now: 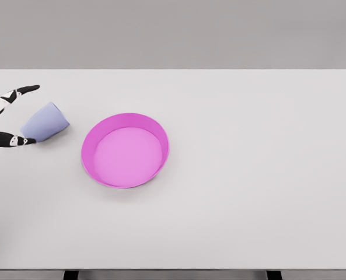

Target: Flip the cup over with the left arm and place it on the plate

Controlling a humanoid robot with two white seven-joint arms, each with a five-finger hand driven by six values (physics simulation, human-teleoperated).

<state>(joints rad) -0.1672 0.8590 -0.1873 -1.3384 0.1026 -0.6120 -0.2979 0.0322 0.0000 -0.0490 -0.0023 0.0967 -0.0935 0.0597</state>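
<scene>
A lavender cup (47,121) lies tilted on its side on the white table (248,175), at the left. Its wider end points up and to the right. My left hand (34,114) comes in from the left edge with its fingers spread around the cup's left end. One dark-tipped finger (27,90) stretches above the cup without touching it, and a lower finger (12,140) lies against the cup's bottom left edge. A round magenta plate (125,115) with a raised rim sits just right of the cup, with nothing in it. My right arm is not visible.
The table's front edge runs along the bottom of the view. Its far edge meets a grey wall behind.
</scene>
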